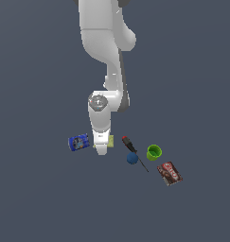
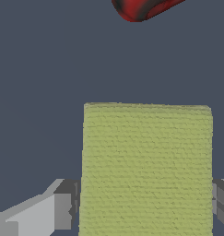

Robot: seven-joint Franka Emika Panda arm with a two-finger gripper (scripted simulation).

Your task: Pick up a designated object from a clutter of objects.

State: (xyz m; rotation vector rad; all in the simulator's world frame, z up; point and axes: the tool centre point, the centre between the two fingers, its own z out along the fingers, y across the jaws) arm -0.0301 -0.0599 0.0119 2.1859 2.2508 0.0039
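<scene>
The designated object, a flat pale yellow-green sponge-like block (image 2: 145, 161), fills the wrist view between my two fingers (image 2: 62, 209). Both pads lie against its opposite sides with no visible gap. My gripper (image 2: 145, 209) is shut on it, low at the surface. In the exterior view the gripper (image 1: 101, 150) covers most of the block (image 1: 110, 140); only a sliver shows. In the clutter, the blue printed can (image 1: 79, 142) lies just to the exterior view's left of the gripper. The red-handled screwdriver (image 1: 128, 142) lies to its right, and its handle tip shows in the wrist view (image 2: 141, 9).
A blue ball (image 1: 132, 158) sits against the screwdriver's shaft. A round bright-green cup (image 1: 154, 151) stands further to the exterior view's right, and a red-brown box (image 1: 170, 173) lies beyond it. The arm's white links (image 1: 107, 42) rise above the gripper.
</scene>
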